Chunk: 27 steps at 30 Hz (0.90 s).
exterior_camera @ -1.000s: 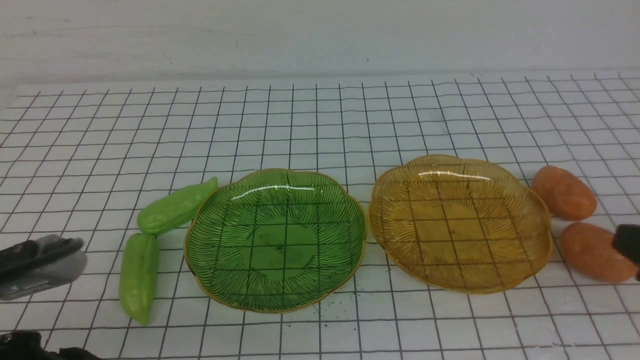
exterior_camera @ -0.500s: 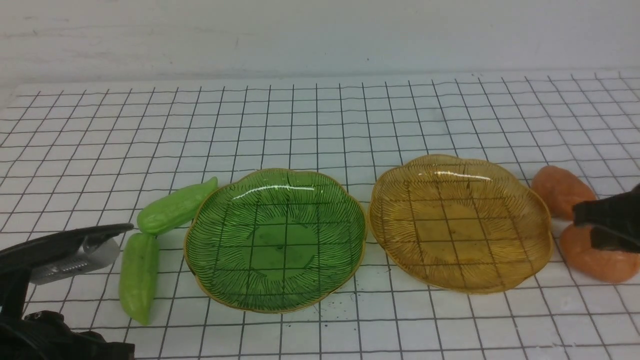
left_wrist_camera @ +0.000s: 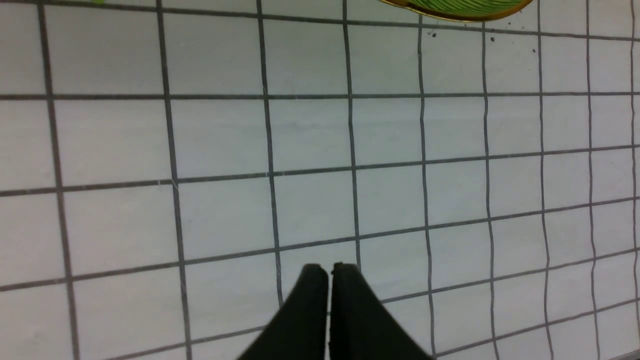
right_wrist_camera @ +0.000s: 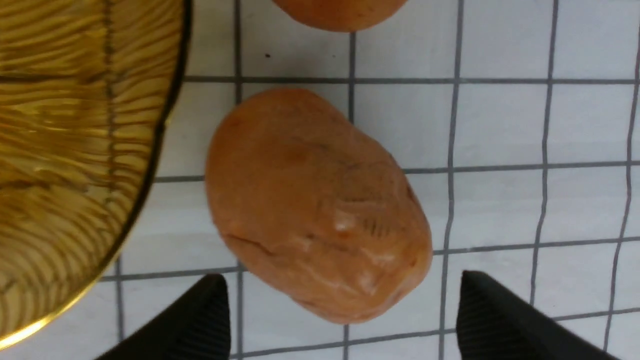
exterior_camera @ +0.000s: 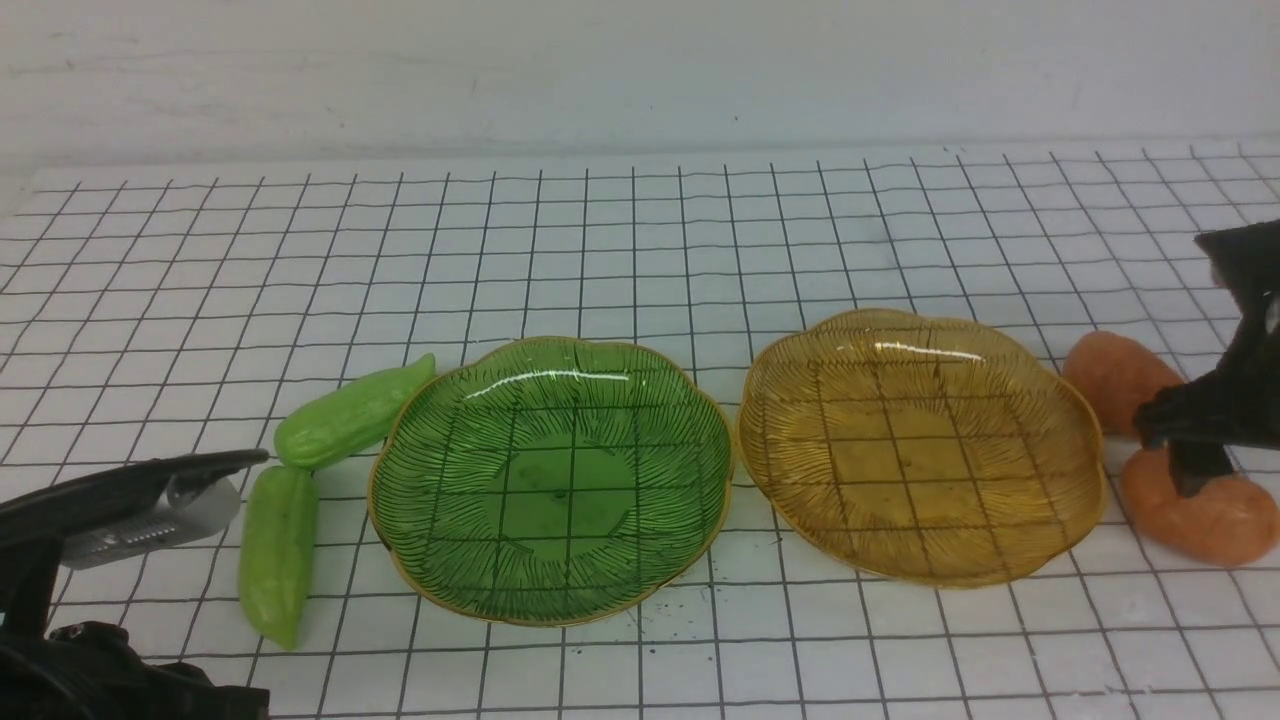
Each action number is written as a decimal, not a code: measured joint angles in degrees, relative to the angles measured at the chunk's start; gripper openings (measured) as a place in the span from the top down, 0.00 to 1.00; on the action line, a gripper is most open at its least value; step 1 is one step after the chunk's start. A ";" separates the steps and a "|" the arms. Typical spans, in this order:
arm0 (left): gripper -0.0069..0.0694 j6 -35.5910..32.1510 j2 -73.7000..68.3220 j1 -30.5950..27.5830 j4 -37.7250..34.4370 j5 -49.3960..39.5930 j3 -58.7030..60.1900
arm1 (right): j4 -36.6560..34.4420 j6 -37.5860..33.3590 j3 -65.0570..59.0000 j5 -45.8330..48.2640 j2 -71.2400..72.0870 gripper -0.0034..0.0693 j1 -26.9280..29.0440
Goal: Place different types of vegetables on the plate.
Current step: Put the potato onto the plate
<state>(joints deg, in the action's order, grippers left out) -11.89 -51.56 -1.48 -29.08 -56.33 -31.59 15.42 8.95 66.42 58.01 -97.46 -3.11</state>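
Right pincer [exterior_camera: 1195, 440] cut by edge, seemingly overlapping near potato [exterior_camera: 1205, 525].

Left gripper [exterior_camera: 245, 462] — a second ago it lay low at the left edge of the front view. It has since pushed forward and inward, and its tip now sits just beside the near green cucumber piece [exterior_camera: 278, 550].

Right gripper [exterior_camera: 1195, 462] — at first only a dark corner showed at the right edge, then it came in over the near potato [exterior_camera: 1210, 520]. More of the arm now shows, reaching higher up that edge and hiding one end of the far potato [exterior_camera: 1112, 372]. Its fingers [right_wrist_camera: 210, 315] have spread wide, one on each side of the near potato's end.
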 joint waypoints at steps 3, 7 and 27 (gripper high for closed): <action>0.92 0.00 0.00 0.00 0.00 0.00 0.00 | 2.44 0.89 0.26 -0.36 -3.55 0.11 0.00; 0.92 0.00 0.00 0.00 0.00 0.00 0.00 | 2.97 0.89 0.49 -0.67 -7.57 0.10 0.00; 0.92 -0.21 0.00 0.00 -1.46 -0.23 0.00 | -3.64 3.44 13.29 10.82 0.94 0.19 -0.40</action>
<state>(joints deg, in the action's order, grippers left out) -12.10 -51.56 -1.48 -30.54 -56.56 -31.59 11.79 12.39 79.71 68.83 -96.51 -3.51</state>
